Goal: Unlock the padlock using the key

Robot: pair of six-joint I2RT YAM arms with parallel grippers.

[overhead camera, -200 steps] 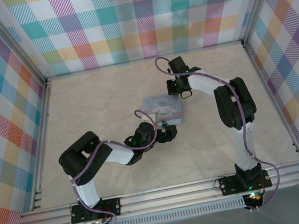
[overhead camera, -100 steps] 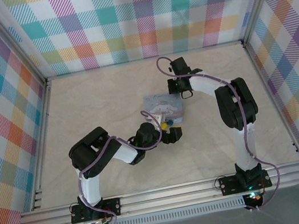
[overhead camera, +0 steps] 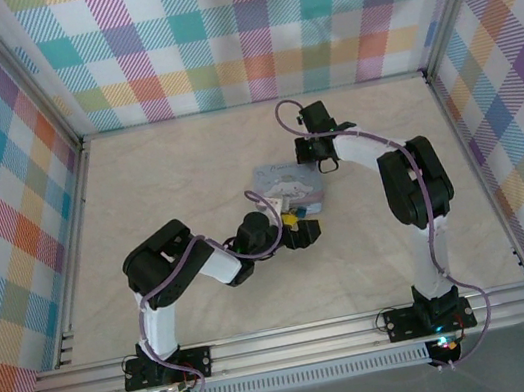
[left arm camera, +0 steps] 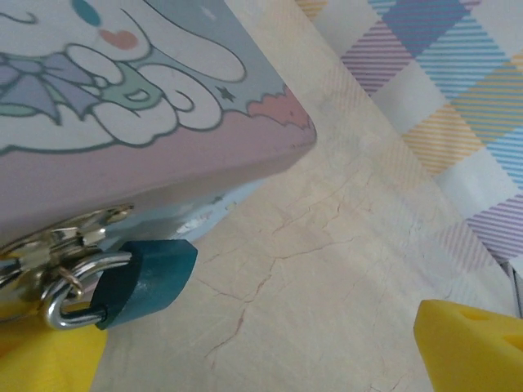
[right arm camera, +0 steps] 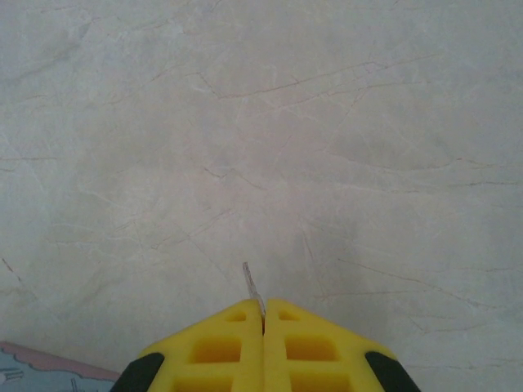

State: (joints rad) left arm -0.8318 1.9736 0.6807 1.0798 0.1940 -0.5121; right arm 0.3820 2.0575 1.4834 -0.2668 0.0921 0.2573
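Observation:
A teal padlock (left arm camera: 147, 273) hangs by its steel shackle (left arm camera: 61, 304) from the metal hasp (left arm camera: 75, 235) on the front of a pastel cartoon-print box (left arm camera: 155, 98) (overhead camera: 287, 185). My left gripper (left arm camera: 261, 353) (overhead camera: 299, 231) is open at the box's near side. The padlock sits just inside its left yellow finger (left arm camera: 49, 363), and the right finger (left arm camera: 474, 343) is far off over bare table. My right gripper (right arm camera: 263, 314) (overhead camera: 314, 151) stands beyond the box, shut on the key (right arm camera: 253, 287), whose thin metal blade pokes out between the pads toward the table.
The marble-look table (overhead camera: 186, 169) is fenced by checked fabric walls (overhead camera: 242, 27) and aluminium frame rails (overhead camera: 298, 342). A corner of the box (right arm camera: 49, 371) shows at the lower left of the right wrist view.
My left arm's elbow has swung to the right and its gripper has shifted slightly right along the box's front. The right arm has kept still with the key.

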